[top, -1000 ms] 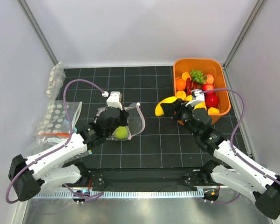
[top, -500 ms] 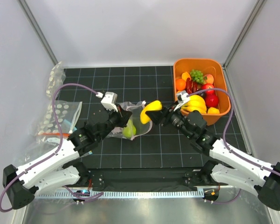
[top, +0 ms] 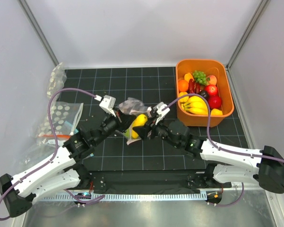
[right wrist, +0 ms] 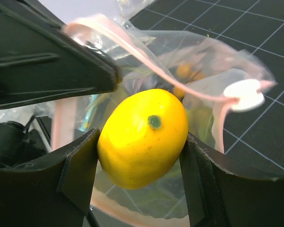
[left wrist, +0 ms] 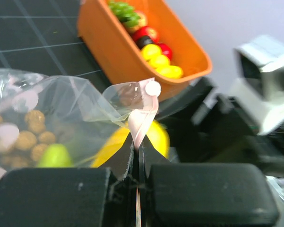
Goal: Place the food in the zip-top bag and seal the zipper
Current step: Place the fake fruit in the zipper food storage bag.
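Pinching the zipper [left wrist: 142, 120] of the zip-top bag [left wrist: 61, 101], the left gripper [left wrist: 138, 158] is clenched tight on the pink strip. Facing it, the right gripper [right wrist: 141, 165] grasps a yellow fruit [right wrist: 142, 135] at the bag's mouth. Inside lie a green fruit [left wrist: 54, 156] and a brown cluster [left wrist: 30, 130]. Off to the right gripper's right sits the orange tub [left wrist: 113, 52] of fruit.

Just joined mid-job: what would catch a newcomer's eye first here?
The bright yellow fruit pinched in the right claw, poised at the mouth of the zip-top bag mid-table. The left claw is shut on the bag's pink zipper, holding that rim up. At far right, an orange tub brims with colourful fruit.
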